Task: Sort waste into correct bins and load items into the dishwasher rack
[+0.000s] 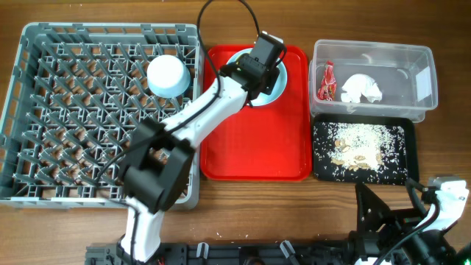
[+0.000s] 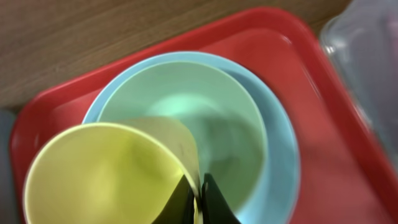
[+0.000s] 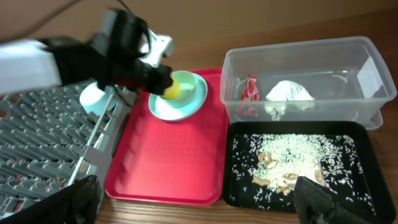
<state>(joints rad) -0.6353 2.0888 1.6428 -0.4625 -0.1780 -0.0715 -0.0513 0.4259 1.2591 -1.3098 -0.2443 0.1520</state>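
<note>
Left gripper (image 2: 200,202), jaws narrow, pinches the yellow-green cup (image 2: 106,180) by its rim; best raise it clear of the pale blue plate (image 2: 277,155) before swinging sideways.

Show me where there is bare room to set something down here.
The flat red plastic tray is bare in its near half, between the grey plastic dishwasher rack and the shallow black tray. The rack's floor is free except the small pale blue bowl. Crowded: the red tray's far end, with pale blue round plate, yellow-green cup, left gripper.
</note>
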